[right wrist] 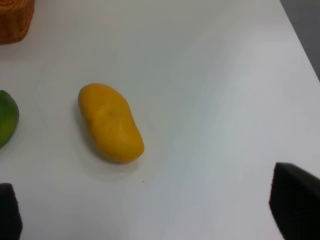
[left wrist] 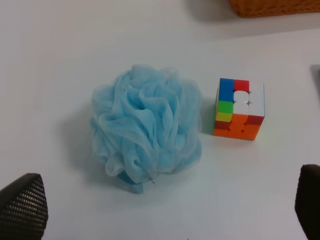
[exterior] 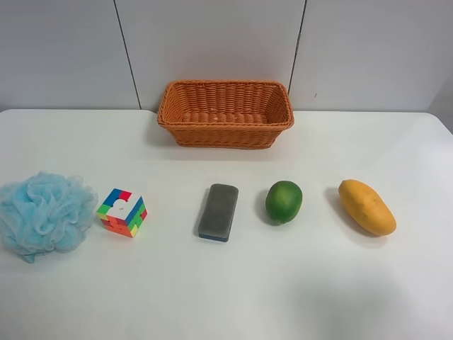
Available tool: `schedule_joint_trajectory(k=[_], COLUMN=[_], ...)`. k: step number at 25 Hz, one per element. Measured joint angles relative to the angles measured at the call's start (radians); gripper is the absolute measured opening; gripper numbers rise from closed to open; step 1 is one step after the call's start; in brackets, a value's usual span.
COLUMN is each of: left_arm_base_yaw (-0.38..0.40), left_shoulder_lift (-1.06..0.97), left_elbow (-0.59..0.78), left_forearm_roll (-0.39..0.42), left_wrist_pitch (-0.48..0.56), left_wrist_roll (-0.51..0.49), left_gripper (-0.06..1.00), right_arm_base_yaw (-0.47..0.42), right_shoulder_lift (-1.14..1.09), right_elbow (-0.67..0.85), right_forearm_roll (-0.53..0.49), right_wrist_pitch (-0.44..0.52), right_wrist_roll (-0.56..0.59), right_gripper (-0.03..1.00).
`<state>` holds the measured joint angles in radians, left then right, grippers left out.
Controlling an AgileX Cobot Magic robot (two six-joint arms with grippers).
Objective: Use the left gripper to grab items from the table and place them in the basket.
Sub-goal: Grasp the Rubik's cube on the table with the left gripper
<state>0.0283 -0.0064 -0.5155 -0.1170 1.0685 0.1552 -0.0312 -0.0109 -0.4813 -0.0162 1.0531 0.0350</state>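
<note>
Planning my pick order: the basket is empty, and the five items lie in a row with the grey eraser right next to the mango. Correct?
Not quite. The basket is empty and five items lie in a row, but the grey eraser is not next to the mango: the green fruit lies between them, as the exterior high view shows.

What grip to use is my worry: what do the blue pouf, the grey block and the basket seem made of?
Pouf: soft gathered mesh, likely nylon netting, by its sheer ruffled folds. Grey block: matte, felt-like top over a bluish base; material uncertain. Basket: orange woven wicker or plastic rattan, by its visible weave.
</note>
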Motion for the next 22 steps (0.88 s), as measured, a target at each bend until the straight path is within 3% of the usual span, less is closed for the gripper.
schedule_joint_trajectory(k=[8, 14, 19, 22], left_arm_base_yaw=[0.0, 0.0, -0.002, -0.041], left_shoulder_lift=[0.061, 0.38, 0.635, 0.81], left_elbow=[-0.033, -0.239, -0.393, -0.464], left_forearm_roll=[-0.006, -0.004, 0.001, 0.037], left_wrist_pitch=[0.04, 0.14, 0.14, 0.139], left_wrist_roll=[-0.002, -0.003, -0.009, -0.06], left_gripper=[0.99, 0.99, 0.99, 0.99], right_arm_base_yaw=[0.0, 0.0, 0.0, 0.0], right_shoulder_lift=[0.0, 0.0, 0.0, 0.0], right_elbow=[0.0, 0.0, 0.0, 0.0], right_forearm_roll=[0.0, 0.0, 0.0, 0.0], right_wrist_pitch=[0.0, 0.0, 0.0, 0.0], right_wrist_roll=[0.0, 0.0, 0.0, 0.0], right_gripper=[0.99, 0.99, 0.99, 0.99])
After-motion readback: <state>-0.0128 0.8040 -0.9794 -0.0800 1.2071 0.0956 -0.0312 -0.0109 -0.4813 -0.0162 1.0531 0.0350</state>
